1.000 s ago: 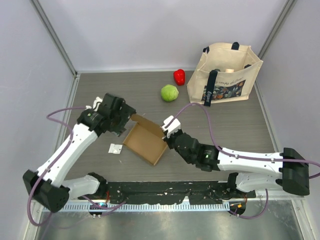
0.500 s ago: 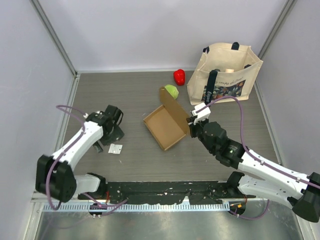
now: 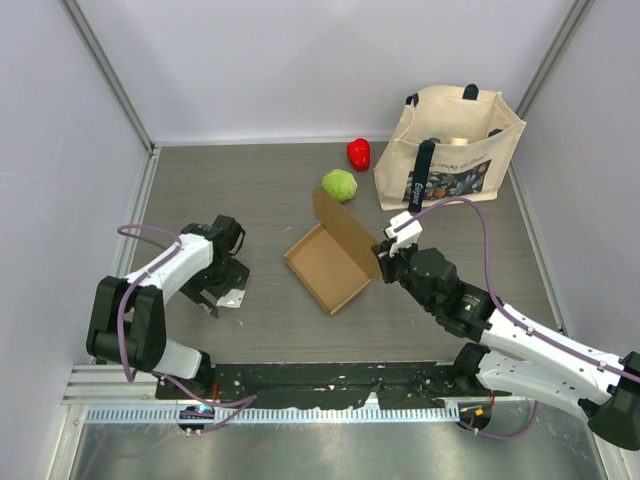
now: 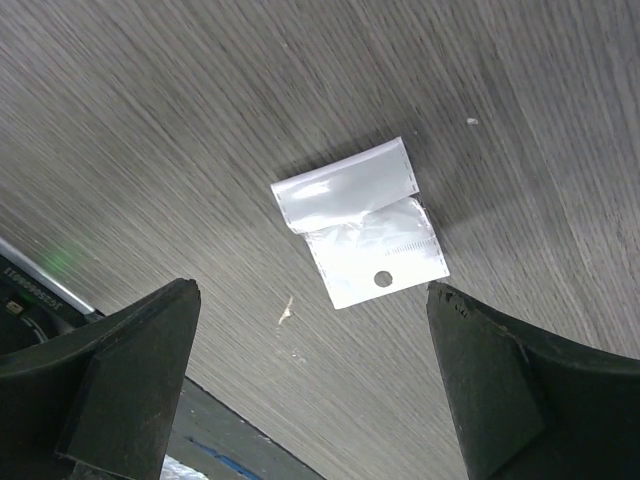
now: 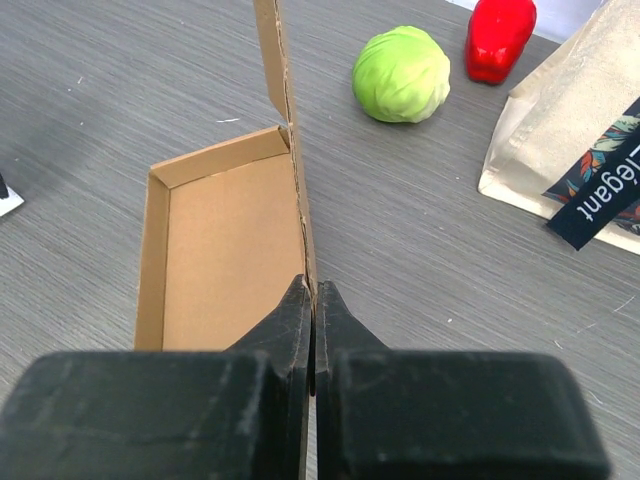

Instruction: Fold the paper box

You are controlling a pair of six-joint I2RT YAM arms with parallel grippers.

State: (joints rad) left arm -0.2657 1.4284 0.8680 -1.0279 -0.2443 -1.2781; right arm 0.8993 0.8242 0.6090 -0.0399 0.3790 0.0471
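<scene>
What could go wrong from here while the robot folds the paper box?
1. The right hand pinches only a thin edge of the paper box; the cardboard may slip out or tear.
2. The left hand hangs open over the white scrap, away from the box, so nothing holds the base; it may slide.
3. The raised flap could bump the green cabbage nearby.

We see a cabbage (image 3: 339, 185) near a pepper (image 3: 358, 153), a tote (image 3: 455, 140) (printed front) just right, and a clear packet (image 4: 360, 225) lying flat.
</scene>
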